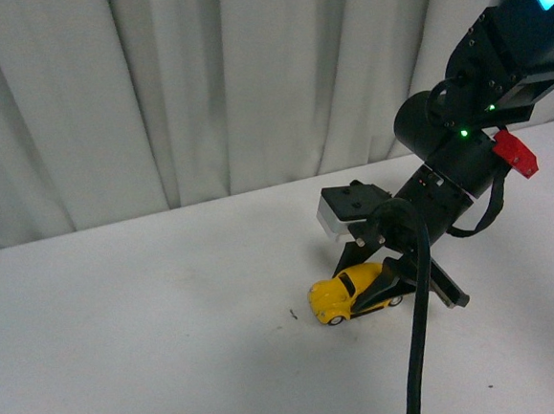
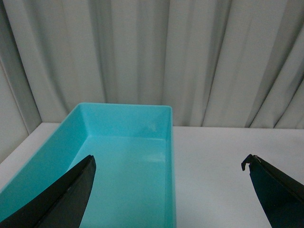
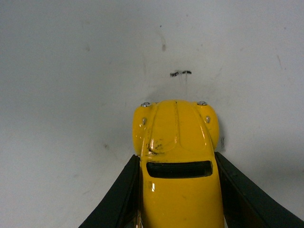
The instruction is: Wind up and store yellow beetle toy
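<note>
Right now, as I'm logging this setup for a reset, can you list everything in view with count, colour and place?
toy car: one, yellow, on the table between the right gripper's fingers
bin: one, turquoise, on the table by the curtain, below the left gripper; nothing seen inside
mark: one, black, small, on the table just ahead of the car's nose
table: one, white, under everything
curtain: one, pale grey, hanging behind the table
cable: one, black, running down from the right arm
right gripper: one, black, low at the table, fingers against both sides of the car
left gripper: one, black, open wide above the bin, holding nothing
</note>
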`<act>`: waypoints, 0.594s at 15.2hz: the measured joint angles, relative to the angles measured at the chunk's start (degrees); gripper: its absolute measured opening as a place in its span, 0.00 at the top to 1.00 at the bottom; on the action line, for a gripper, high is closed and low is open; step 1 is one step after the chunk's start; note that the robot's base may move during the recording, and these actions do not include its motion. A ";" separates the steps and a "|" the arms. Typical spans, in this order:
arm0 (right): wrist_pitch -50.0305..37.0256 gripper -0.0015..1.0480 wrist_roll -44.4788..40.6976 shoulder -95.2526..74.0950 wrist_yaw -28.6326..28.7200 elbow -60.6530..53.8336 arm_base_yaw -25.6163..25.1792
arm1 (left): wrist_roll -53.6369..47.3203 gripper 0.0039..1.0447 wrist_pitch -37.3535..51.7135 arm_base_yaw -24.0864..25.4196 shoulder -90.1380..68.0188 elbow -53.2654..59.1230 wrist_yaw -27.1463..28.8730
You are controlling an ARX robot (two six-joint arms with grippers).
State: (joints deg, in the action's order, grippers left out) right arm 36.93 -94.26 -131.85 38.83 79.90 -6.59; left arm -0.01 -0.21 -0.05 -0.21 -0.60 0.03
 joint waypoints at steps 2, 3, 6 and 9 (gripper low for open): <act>-1.36 0.61 -1.90 1.18 0.46 -3.15 -2.56 | 0.00 0.06 0.00 0.00 0.00 0.00 -0.02; -1.92 0.61 -2.84 1.73 0.46 -4.57 -3.72 | 0.00 0.06 0.00 0.00 0.00 0.00 0.00; -3.89 0.61 -4.31 4.66 0.70 -11.69 -9.05 | 0.02 0.06 0.00 0.00 0.00 0.00 0.00; -5.25 0.61 -4.61 7.32 0.74 -17.51 -13.09 | 0.02 0.06 0.00 0.00 0.00 0.02 0.00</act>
State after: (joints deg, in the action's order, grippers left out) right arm 31.68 -98.87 -124.53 39.57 62.39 -19.68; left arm 0.01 -0.21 -0.05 -0.21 -0.58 0.03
